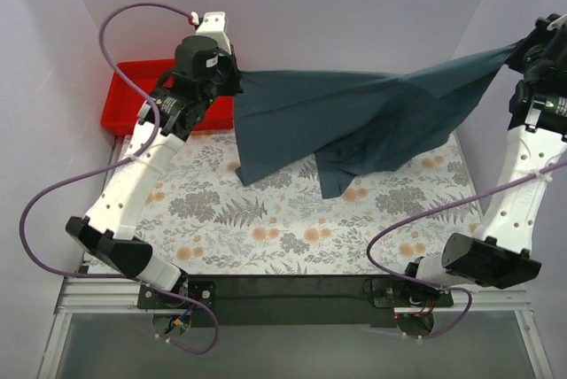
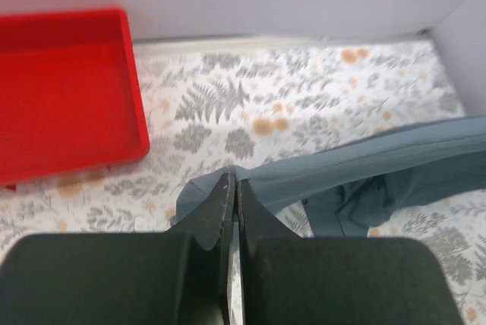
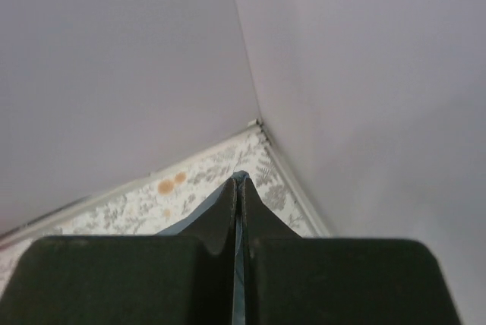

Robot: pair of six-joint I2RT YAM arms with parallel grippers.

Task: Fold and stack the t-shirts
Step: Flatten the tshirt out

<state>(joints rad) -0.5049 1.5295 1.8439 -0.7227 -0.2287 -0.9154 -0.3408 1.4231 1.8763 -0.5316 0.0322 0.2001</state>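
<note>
Your left fingers [image 2: 219,215] were pinched tight on one t-shirt [image 1: 354,118] edge | your right fingers [image 3: 254,215] clamped the opposite edge | it hung stretched between them, sagging low over the tabletop [image 1: 283,228]

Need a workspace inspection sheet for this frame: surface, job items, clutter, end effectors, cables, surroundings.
Surface: floral-print mat, lying flat.
Job's things: one slate-blue t-shirt, unfolded, stretched in the air between both arms, middle sagging toward the mat.
Clutter: red tray at far left, on the mat.
End effectors: left end effector shut on one t-shirt edge; right end effector shut on the opposite edge, near the far right corner.
Cables: purple cables loop from each arm, clear of the shirt.
Surroundings: plain pale walls on three sides.
</note>
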